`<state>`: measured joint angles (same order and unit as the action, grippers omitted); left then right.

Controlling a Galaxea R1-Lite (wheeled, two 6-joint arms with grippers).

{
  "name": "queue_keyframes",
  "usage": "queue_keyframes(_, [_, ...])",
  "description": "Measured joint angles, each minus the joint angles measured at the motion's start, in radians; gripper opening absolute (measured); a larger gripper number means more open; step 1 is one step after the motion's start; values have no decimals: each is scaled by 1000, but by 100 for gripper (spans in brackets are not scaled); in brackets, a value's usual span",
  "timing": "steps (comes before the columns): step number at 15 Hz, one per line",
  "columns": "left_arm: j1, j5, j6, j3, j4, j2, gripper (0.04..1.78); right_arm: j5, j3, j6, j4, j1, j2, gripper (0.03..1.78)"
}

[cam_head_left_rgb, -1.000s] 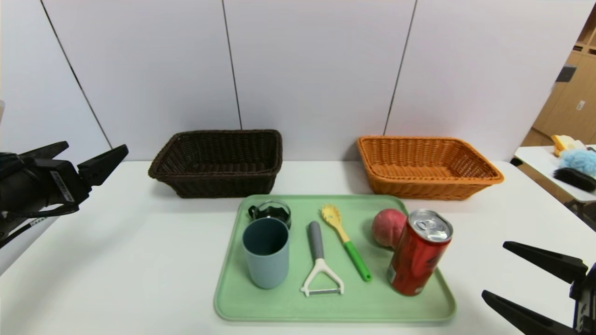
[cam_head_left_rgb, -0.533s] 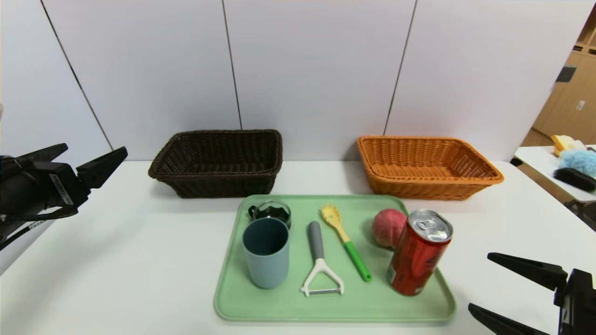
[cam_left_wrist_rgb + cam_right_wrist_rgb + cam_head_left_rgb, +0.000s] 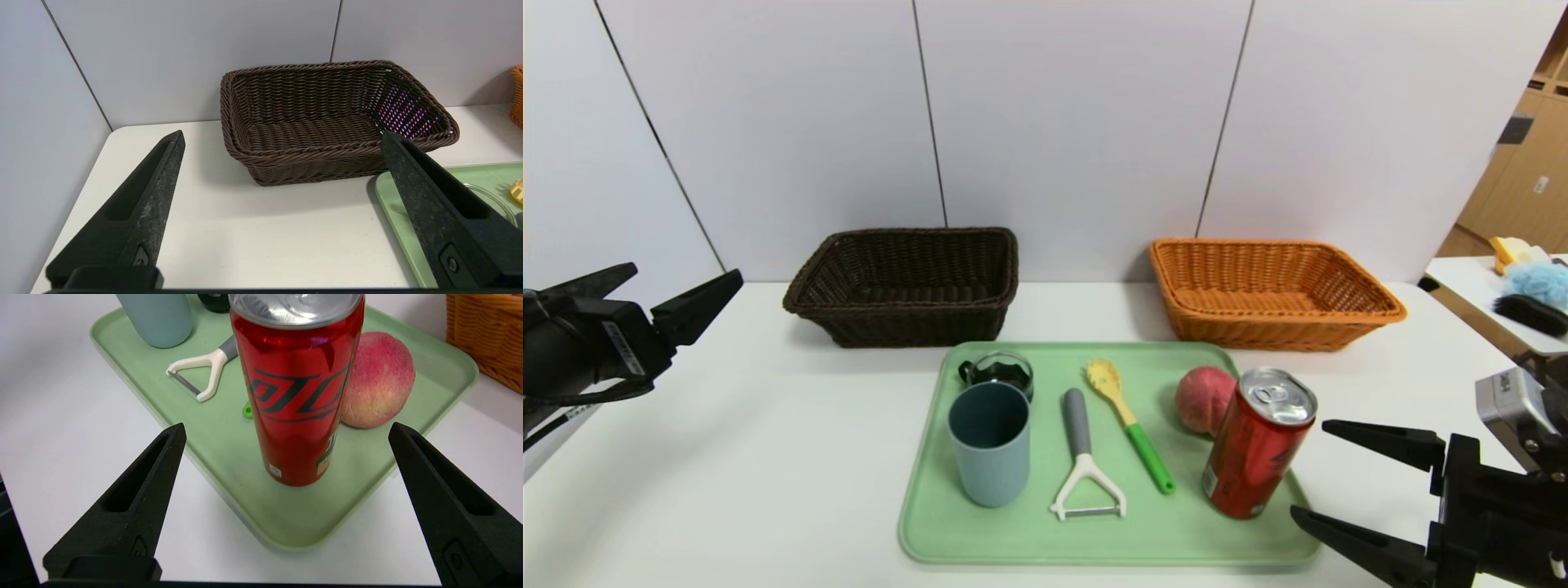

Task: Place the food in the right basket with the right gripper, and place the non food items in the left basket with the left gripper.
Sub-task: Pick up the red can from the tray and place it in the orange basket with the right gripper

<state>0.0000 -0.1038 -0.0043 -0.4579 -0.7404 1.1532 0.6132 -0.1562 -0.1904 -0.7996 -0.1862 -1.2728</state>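
My right gripper (image 3: 1311, 469) sits at the lower right of the head view, fingers spread wide, tips pointing at the red can (image 3: 1258, 442) and stopping just short of it; nothing is between them. In the right wrist view the same gripper (image 3: 286, 430) frames the can (image 3: 297, 388), with the peach (image 3: 380, 379) just behind it and touching or nearly touching its side.

The can stands upright near the right edge of the green tray (image 3: 1005, 547), which lies in the lower centre of the head view. Leftward along the tray: the peach (image 3: 1201, 398), a yellow-headed utensil with a green handle (image 3: 1129, 425), a peeler (image 3: 1081, 457) with a grey handle and white head, and a blue cup (image 3: 989, 443) standing upright. A small glass cup (image 3: 999, 372) stands just behind the blue cup.

The orange basket (image 3: 1270, 292) sits behind the tray to the right of centre, the dark brown basket (image 3: 907, 284) to the left of centre; both rest on the white table (image 3: 727, 457) against the wall.

My left gripper (image 3: 670, 294) hangs at the left edge of the head view, fingers spread and holding nothing, well apart from the tray. The left wrist view shows this gripper (image 3: 282, 136) pointing toward the brown basket (image 3: 327, 122).
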Motion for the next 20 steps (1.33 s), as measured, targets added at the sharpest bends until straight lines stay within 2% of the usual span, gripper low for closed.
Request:
queue_keyframes(5, [0,0,9,3,0,-4,169,-2,-38,-2,-103,-38,-130,171])
queue_keyframes(16, [0,0,9,13,0,-8,169,-8,-36,10,-504,-83,-459,171])
queue_keyframes(17, [0,0,9,15,0,-10,169,-8,-34,14,-554,-85,-481,162])
queue_keyframes(18, [0,0,9,16,0,-11,169,-8,-27,26,-606,-87,-501,142])
queue_keyframes(20, [0,0,9,18,0,-14,169,-6,-7,43,-637,-89,-521,112])
